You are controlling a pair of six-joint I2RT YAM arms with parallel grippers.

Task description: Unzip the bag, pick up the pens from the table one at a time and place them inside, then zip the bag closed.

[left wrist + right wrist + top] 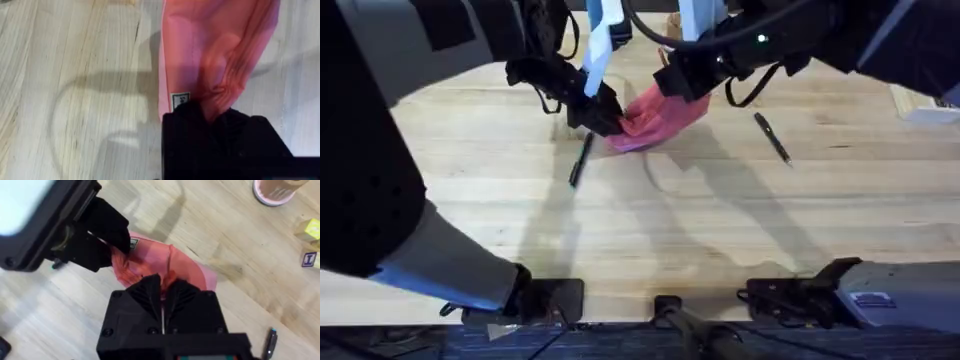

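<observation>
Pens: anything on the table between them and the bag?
Nothing visible. One pen lies just to the left of the bag; the other pen lies off to its right, bare table between. Both grippers are at the bag: left gripper and right gripper each grip an end.

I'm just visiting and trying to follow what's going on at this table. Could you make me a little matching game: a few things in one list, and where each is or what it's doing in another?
Things:
1. bag
2. left pen
3. right pen
4. left gripper

States:
A. lying on the table, right of the bag
B. pink, held between both grippers
C. lying on the table, just below the left gripper
D. shut on the bag's left end

Pairs: 1-B, 2-C, 3-A, 4-D
</observation>
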